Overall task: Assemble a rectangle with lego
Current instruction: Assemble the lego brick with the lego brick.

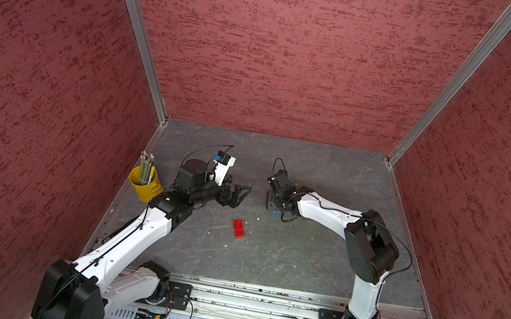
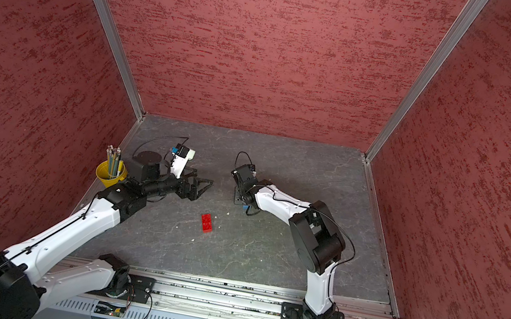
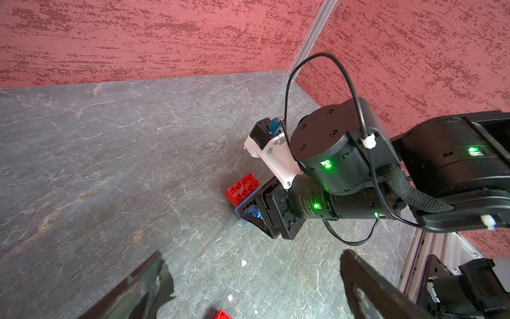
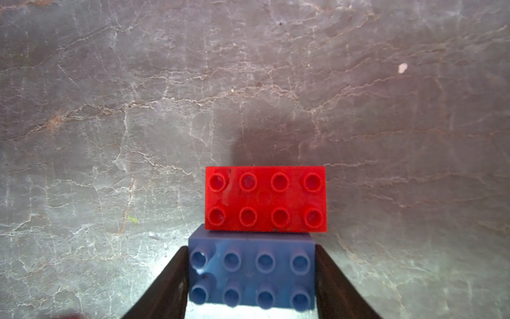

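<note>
In the right wrist view my right gripper (image 4: 251,276) is shut on a blue lego brick (image 4: 251,273), one finger on each short end. A red brick (image 4: 265,198) lies long side against the blue one, past the fingertips, and the two together form a flat studded rectangle. The left wrist view shows the same red brick (image 3: 242,187) and blue brick (image 3: 252,214) at the right gripper's tip. A second red brick (image 1: 238,228) (image 2: 207,223) lies loose mid-table. My left gripper (image 1: 241,193) (image 3: 255,287) hovers open and empty, left of the right gripper (image 1: 274,206).
A yellow cup (image 1: 144,185) (image 2: 109,173) of pencils stands by the left wall, close beside the left arm's wrist. Red walls close off three sides. Small white crumbs dot the grey table (image 1: 299,264). A metal rail runs along the front edge.
</note>
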### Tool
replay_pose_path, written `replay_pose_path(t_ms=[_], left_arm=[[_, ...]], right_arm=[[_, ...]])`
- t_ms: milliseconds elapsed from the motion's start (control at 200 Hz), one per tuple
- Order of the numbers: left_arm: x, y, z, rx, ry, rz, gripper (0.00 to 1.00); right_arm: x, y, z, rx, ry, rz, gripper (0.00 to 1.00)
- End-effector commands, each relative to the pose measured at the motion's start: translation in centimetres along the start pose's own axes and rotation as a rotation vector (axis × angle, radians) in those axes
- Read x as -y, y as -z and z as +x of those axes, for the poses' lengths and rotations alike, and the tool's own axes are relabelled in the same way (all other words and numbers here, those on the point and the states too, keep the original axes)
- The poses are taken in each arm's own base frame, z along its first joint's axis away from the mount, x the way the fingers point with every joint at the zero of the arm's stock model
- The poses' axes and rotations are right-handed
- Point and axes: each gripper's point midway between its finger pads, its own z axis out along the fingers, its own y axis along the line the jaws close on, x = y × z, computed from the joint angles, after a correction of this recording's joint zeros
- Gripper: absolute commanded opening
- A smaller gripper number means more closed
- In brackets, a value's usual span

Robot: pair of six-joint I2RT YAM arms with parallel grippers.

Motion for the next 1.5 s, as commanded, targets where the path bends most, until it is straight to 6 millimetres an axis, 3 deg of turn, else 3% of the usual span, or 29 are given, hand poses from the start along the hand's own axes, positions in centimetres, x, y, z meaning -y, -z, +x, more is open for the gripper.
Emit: replay_pose_path(t_ms=[0, 656, 1493], left_arm=[[-0.2, -0.1, 0.4, -0.008, -0.006, 0.005, 1.00], [-0.2, -0.2, 0.5, -0.013, -0.004, 0.007, 1.00], [-0.2, -0.2, 0.6, -0.016, -0.003, 0.006, 1.00]], right_arm=[[2.2, -0.8, 2.8, -0.087, 0.029, 0.068, 0.59], [3.0, -2.3, 4.4, -0.127, 0.013, 0.075, 0.59], [3.3, -1.9, 5.2, -0.128, 0.015, 0.063, 0.59]])
